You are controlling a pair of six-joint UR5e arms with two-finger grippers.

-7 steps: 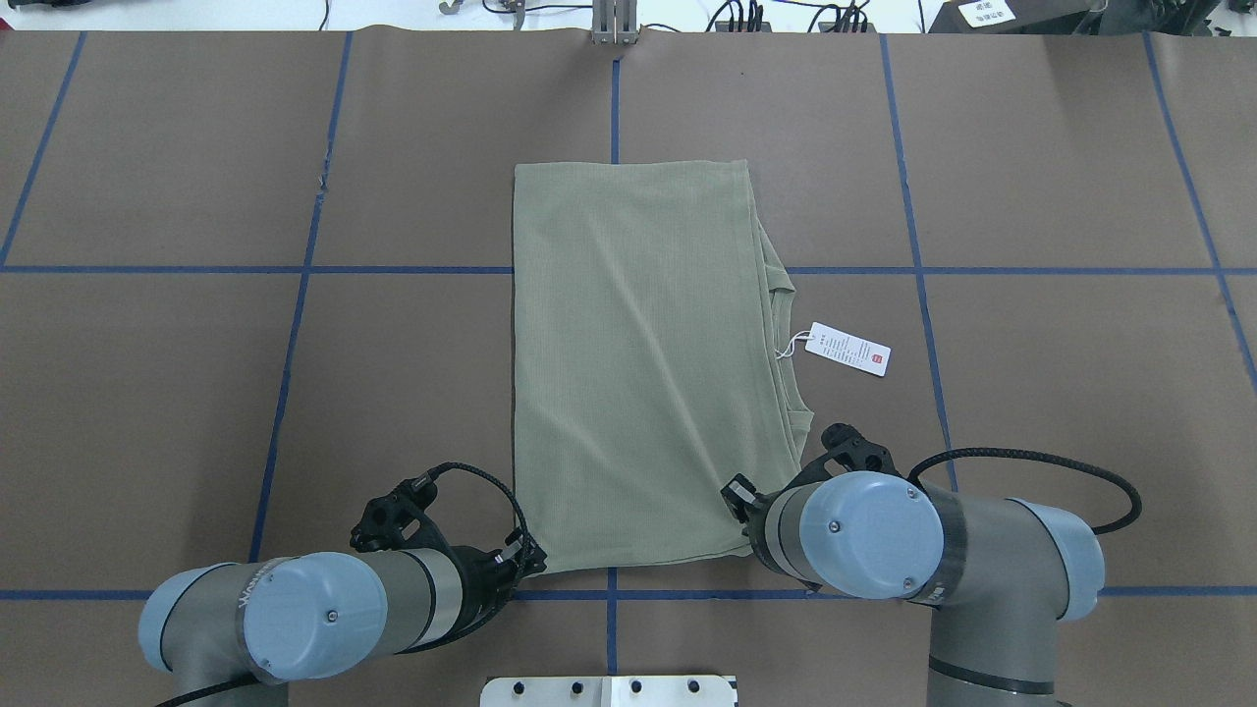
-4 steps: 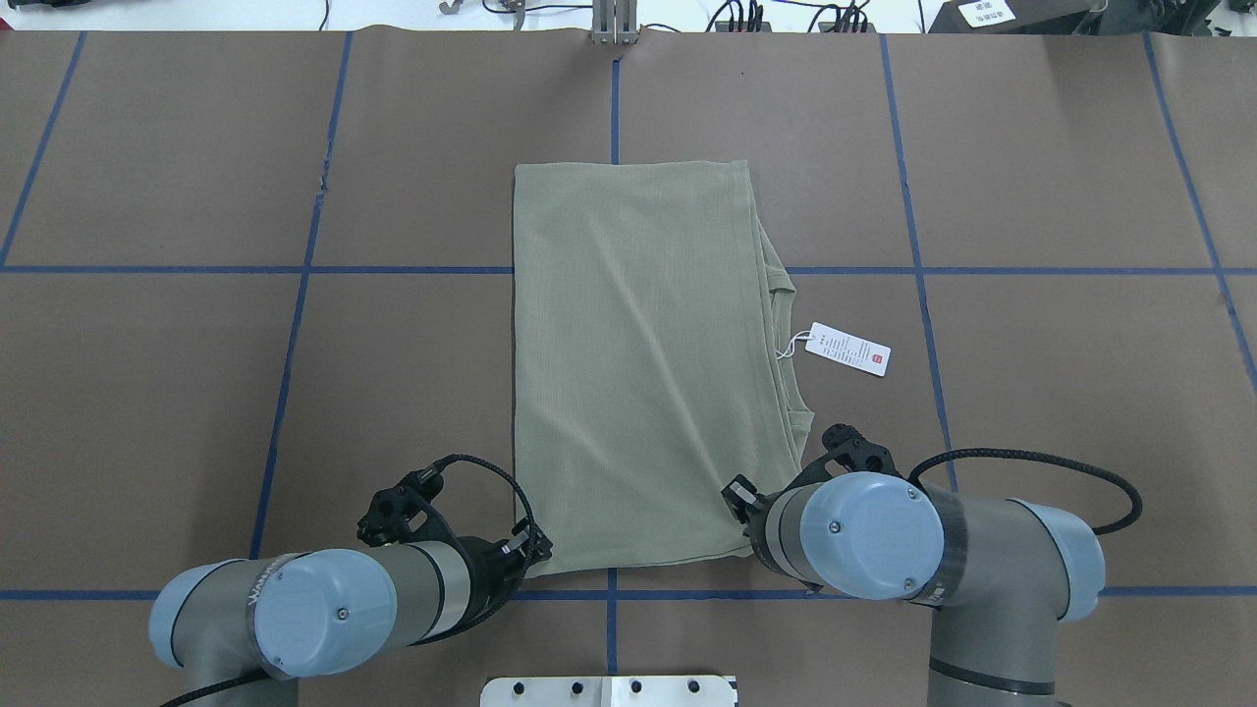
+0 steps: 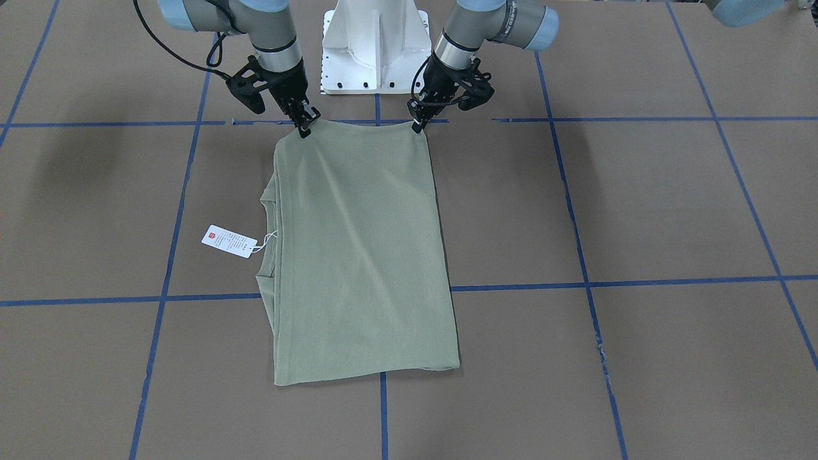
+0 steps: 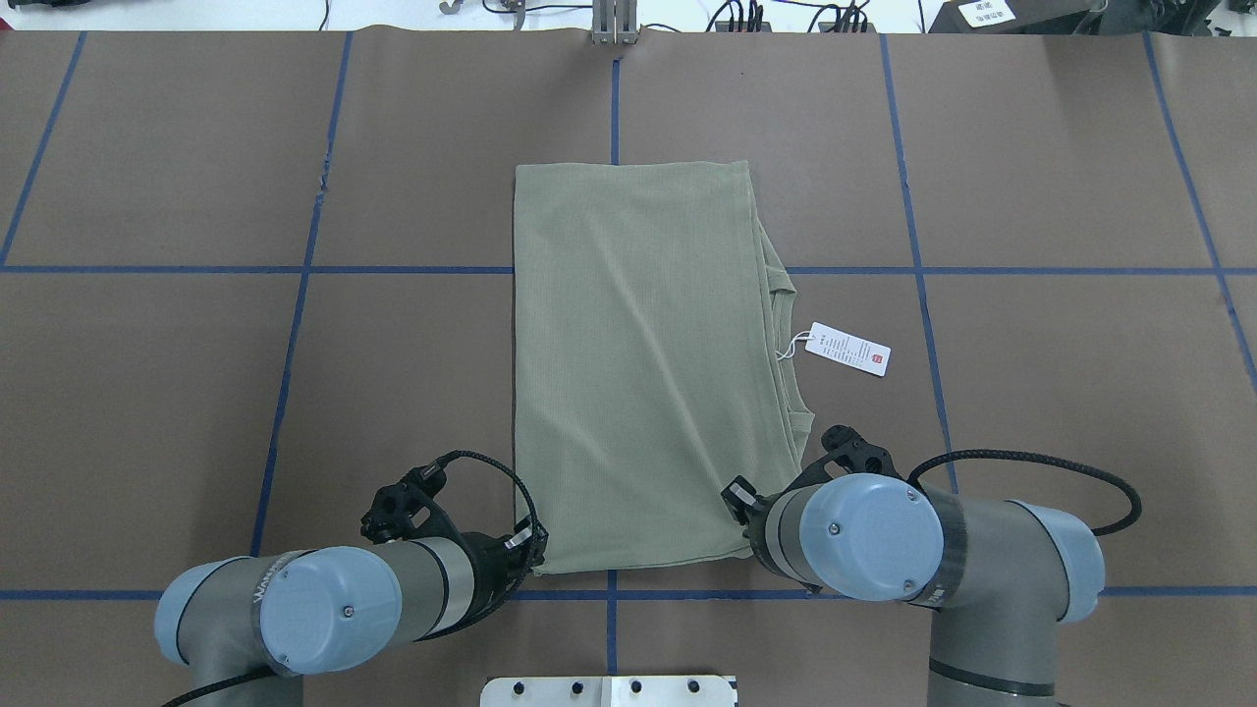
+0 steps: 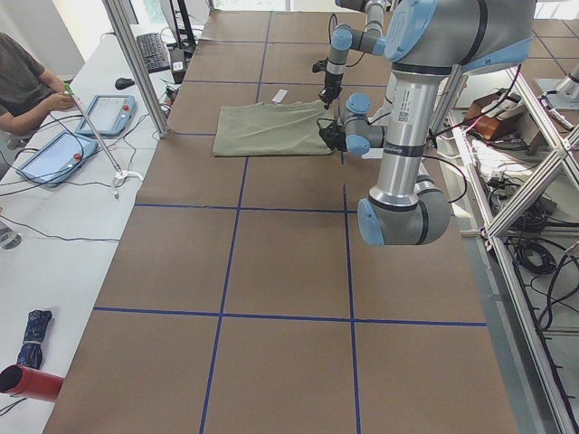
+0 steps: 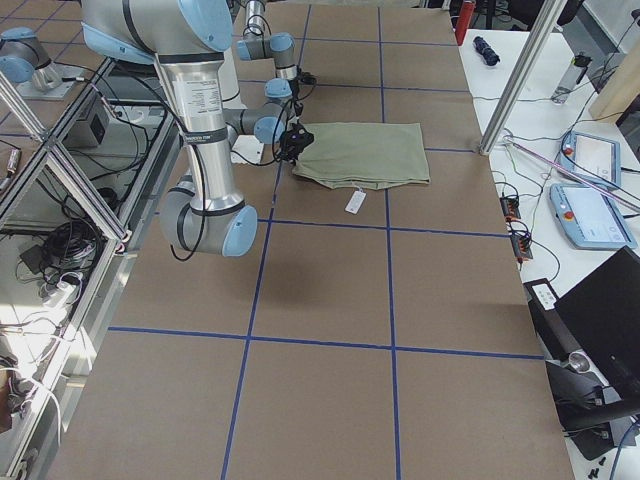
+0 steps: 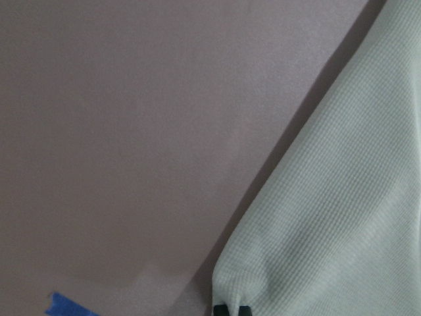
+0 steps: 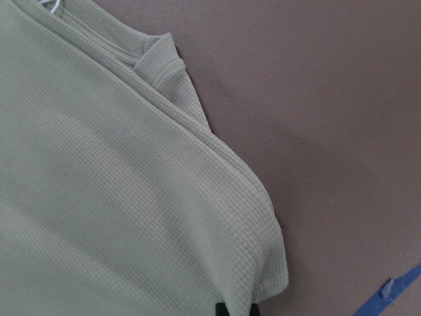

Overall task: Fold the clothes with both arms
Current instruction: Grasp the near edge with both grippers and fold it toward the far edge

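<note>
The shirt (image 4: pixel 638 363) is folded into a tall sage-green rectangle, smack in the middle of the overhead frame, lying flat on the brown desk (image 4: pixel 1080 412). The neckline layers poke out along its right edge there. The white hang tag (image 4: pixel 847 350) lies on the desk just beside that edge, on its string.

The left arm (image 4: pixel 324 609) comes in from the lower left of the overhead frame. Its jaws are pinched tight on the shirt's bottom-left corner, and its wrist view shows the knit puckered right at the black tips. The right arm (image 4: pixel 864 535) sits at the lower right, jaws clamped on the bottom-right corner, with the layered edge running straight into the tips.

Blue tape lines (image 4: pixel 157 269) grid the desk. The white base block (image 3: pixel 374 38) is at top centre of the front view, between the two arms.
</note>
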